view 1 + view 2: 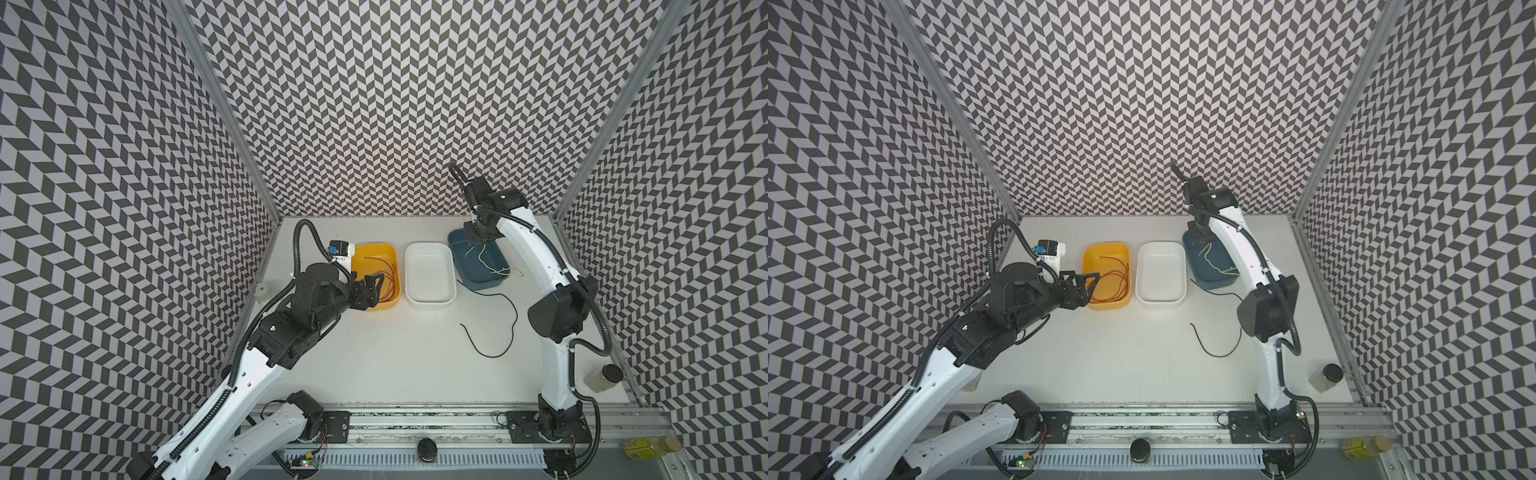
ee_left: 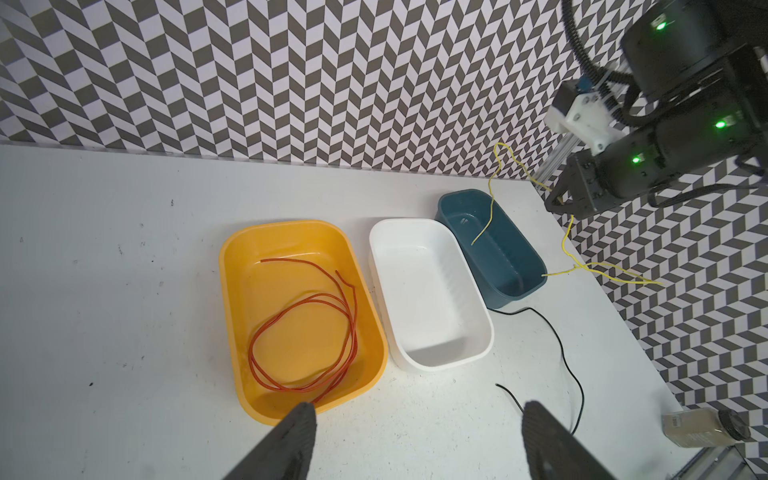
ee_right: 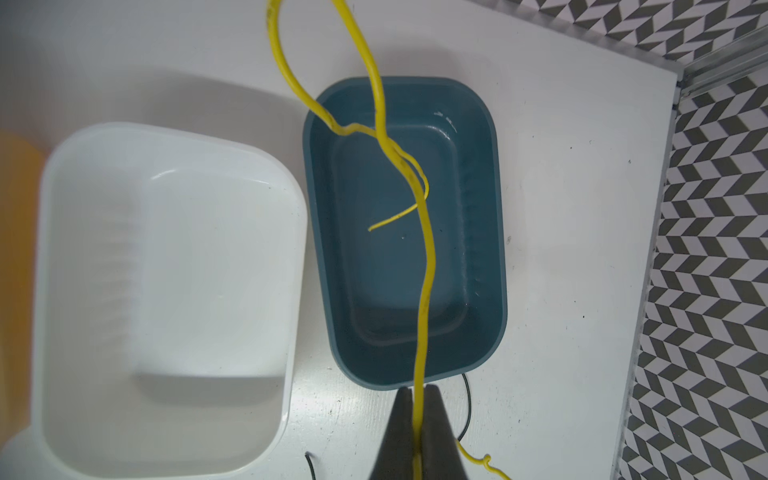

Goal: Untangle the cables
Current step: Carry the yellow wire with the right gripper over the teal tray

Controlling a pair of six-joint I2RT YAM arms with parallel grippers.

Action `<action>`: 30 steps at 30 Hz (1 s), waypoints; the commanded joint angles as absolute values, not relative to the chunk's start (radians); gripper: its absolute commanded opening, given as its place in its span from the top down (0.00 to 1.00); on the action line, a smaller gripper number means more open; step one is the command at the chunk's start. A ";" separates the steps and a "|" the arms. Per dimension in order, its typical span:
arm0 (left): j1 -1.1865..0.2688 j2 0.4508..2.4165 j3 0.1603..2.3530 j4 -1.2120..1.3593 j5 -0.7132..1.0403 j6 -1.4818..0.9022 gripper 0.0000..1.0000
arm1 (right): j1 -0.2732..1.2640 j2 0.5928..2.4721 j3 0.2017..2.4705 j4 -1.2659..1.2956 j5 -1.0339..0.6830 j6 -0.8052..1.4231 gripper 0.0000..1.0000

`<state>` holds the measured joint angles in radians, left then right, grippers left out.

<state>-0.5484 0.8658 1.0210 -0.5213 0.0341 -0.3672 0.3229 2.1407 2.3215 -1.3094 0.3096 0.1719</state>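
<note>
In both top views three trays stand in a row near the table's far edge: a yellow tray, a white tray and a blue tray, the blue one closest to the far right corner. The red cable lies coiled inside the yellow tray. The left claw hangs over that tray's near left part with its jaws apart and nothing between them. The right claw is above the blue tray's far end, and the yellow cable dangles from it into the tray. The black cable curves loose on the table's right half, between the trays and the near edge. A jar lies at the near right corner.

The left wrist view shows the red cable looped on the yellow tray's floor. The white tray is bare. The yellow cable rises from the right claw, with one end down in the blue tray and its other strands spilling past that tray's corner toward the table's right edge.

In the right wrist view the right claw is clamped on the yellow cable, which twists above the blue tray.
</note>
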 commanded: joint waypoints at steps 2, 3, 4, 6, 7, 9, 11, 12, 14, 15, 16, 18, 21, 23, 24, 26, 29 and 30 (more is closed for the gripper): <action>-0.539 0.865 1.009 -0.494 0.053 -0.378 0.21 | 0.303 2.190 2.376 -1.351 0.294 0.161 1.00; -0.537 0.868 1.010 -0.495 0.059 -0.380 0.21 | 0.302 2.198 2.378 -1.340 0.285 0.160 1.00; -0.535 0.872 1.010 -0.494 0.063 -0.382 0.21 | 0.303 2.209 2.384 -1.328 0.277 0.159 1.00; -0.534 0.875 1.009 -0.494 0.066 -0.384 0.21 | 0.303 2.238 2.408 -1.319 0.275 0.157 1.00; -0.532 0.877 1.008 -0.493 0.068 -0.383 0.21 | 0.301 2.261 2.427 -1.318 0.272 0.158 1.00; -0.530 0.879 1.006 -0.493 0.070 -0.385 0.21 | 0.296 2.304 2.467 -1.320 0.258 0.153 1.00; -0.528 0.883 1.004 -0.491 0.079 -0.391 0.21 | 0.288 2.350 2.514 -1.326 0.242 0.152 1.00; -0.526 0.885 1.003 -0.491 0.085 -0.393 0.21 | 0.286 2.367 2.535 -1.330 0.238 0.151 1.00; -0.523 0.890 1.002 -0.489 0.091 -0.394 0.21 | 0.284 2.392 2.549 -1.314 0.238 0.147 1.00; -0.521 0.891 1.001 -0.487 0.095 -0.397 0.21 | 0.285 2.400 2.550 -1.305 0.234 0.146 1.00; -0.520 0.893 1.000 -0.487 0.098 -0.397 0.21 | 0.285 2.408 2.547 -1.294 0.230 0.144 1.00; -0.512 0.899 1.002 -0.488 0.110 -0.400 0.21 | 0.283 2.424 2.544 -1.278 0.226 0.147 1.00; -0.503 0.905 1.002 -0.486 0.126 -0.408 0.21 | 0.282 2.431 2.509 -1.242 0.237 0.153 1.00; -0.499 0.908 1.003 -0.488 0.131 -0.410 0.21 | 0.276 2.420 2.450 -1.200 0.227 0.167 1.00; -0.498 0.908 1.002 -0.487 0.132 -0.410 0.21 | 0.275 2.413 2.422 -1.178 0.218 0.179 1.00; -0.496 0.907 1.003 -0.488 0.133 -0.409 0.21 | 0.261 2.391 2.356 -1.132 0.189 0.207 1.00; -0.495 0.908 1.002 -0.490 0.134 -0.409 0.21 | 0.239 2.348 2.242 -1.043 0.124 0.246 1.00; -0.495 0.909 1.002 -0.491 0.135 -0.410 0.21 | 0.235 2.335 2.204 -1.009 0.110 0.245 1.00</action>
<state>-0.5018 0.9089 1.0065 -0.5079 0.1253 -0.3988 0.2562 2.4027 2.2681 -1.0958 0.1726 0.2031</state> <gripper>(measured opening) 0.788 0.048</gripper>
